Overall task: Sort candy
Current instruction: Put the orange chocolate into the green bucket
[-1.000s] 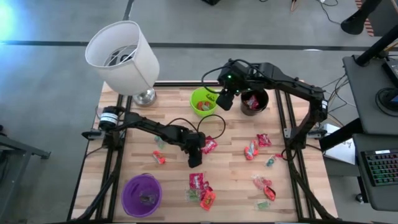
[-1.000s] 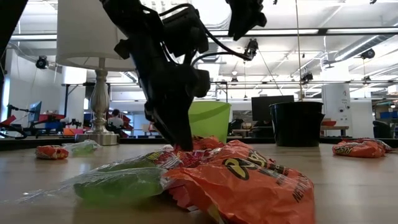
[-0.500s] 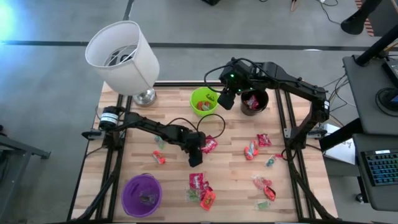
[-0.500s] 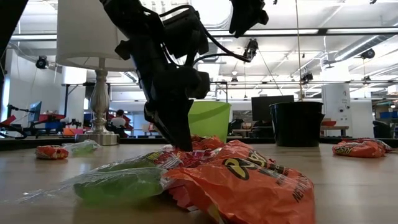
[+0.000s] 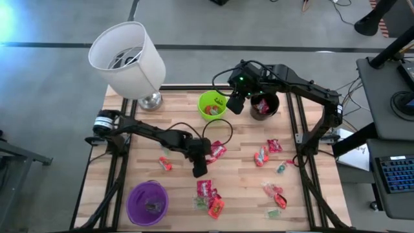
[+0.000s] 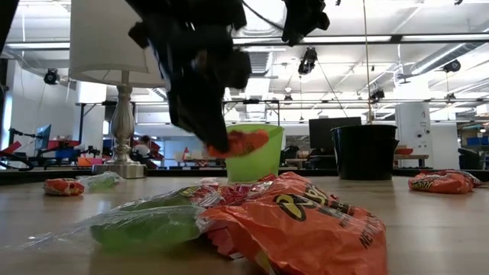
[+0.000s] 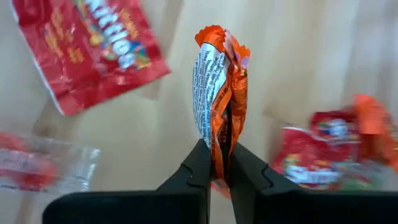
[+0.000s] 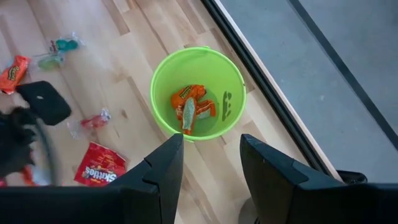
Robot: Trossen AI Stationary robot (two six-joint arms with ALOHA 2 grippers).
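Two arms work over the table (image 5: 181, 103) in the high view: the left gripper (image 5: 200, 169) hangs mid-table, the right gripper (image 5: 234, 103) high between the green and black cups. The left wrist view shows fingers clamping an orange candy packet (image 7: 221, 106), seemingly off the wood. Right wrist view: spread, empty fingers (image 8: 163, 168).

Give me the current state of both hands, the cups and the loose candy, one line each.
left hand: shut on an orange candy packet, lifted off the table.
right hand: open, empty, high between the green and black cups.
green cup: upright, orange candy inside.
black cup: upright, red candy inside.
purple cup: upright, something small inside.
loose candy: scattered on the table.
lamp: upright.
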